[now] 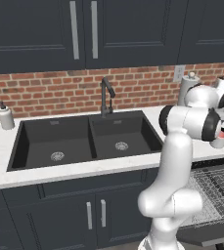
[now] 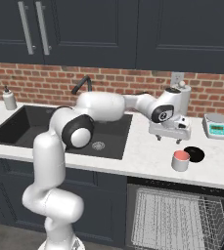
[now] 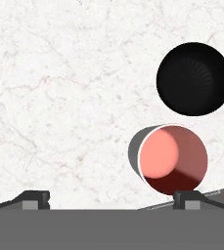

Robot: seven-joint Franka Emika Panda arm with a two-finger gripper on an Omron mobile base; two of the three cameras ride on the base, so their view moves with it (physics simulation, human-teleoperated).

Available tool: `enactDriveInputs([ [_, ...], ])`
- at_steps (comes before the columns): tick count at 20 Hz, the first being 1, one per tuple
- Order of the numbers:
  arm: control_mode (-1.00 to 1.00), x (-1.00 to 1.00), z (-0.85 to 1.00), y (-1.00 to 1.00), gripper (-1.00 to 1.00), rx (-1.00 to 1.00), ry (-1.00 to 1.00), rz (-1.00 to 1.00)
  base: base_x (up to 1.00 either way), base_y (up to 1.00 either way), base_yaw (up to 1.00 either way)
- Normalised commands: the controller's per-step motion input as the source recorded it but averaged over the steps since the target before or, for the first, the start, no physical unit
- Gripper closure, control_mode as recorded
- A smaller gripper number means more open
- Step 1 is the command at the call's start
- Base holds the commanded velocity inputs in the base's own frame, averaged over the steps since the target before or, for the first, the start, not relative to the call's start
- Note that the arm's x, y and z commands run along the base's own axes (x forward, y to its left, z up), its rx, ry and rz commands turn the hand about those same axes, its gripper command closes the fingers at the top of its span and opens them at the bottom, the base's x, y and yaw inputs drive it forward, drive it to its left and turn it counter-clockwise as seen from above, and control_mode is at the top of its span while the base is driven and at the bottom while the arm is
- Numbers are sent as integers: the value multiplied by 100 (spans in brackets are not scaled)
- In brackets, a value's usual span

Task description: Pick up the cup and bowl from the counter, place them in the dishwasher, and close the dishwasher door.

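While the white robot arm reaches out over the white speckled counter [image 2: 147, 146], its hand [image 2: 168, 140] hangs above the stone a little to the sink side of the cup, holding nothing. From the camera on the hand, the two dark fingertips [image 3: 34, 199] stand wide apart, with bare counter between them and the cup just beside the right one. The cup [image 2: 181, 160] stands upright near the counter's front edge, grey outside and coral-red inside. Close behind it, apart from it, sits the shallow round black bowl [image 2: 193, 154]. A white kitchen scale [image 2: 215, 125] with a teal display rests farther back, near the red brick wall [image 2: 59, 83]. A black double sink [image 1: 84, 141] with a dark tap [image 1: 106, 95] is cut into the counter, and a white soap bottle [image 1: 6, 117] stands at its far side. Below the cup and bowl, the dishwasher [image 2: 182, 215] is open, its silver wire rack [image 2: 172, 219] pulled out. Dark cabinets [image 1: 94, 210] with steel handles line the wall above and below.
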Motion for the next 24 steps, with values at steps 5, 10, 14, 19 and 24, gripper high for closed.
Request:
enactDriveInputs([
  [5, -100, 0, -18, -15, -100, 0, 1, 0, 0, 0, 0],
  [10, -100, 0, -40, 0, -100, 0, 0, 0, 0, 0, 0],
  [14, -100, 0, -46, -9, -100, 3, 0, 0, 0, 0, 0],
  [19, -100, -5, -22, -19, -100, 4, 0, 0, 0, 0, 0],
  [24, -100, -2, -6, -4, -100, 1, 0, 0, 0, 0, 0],
])
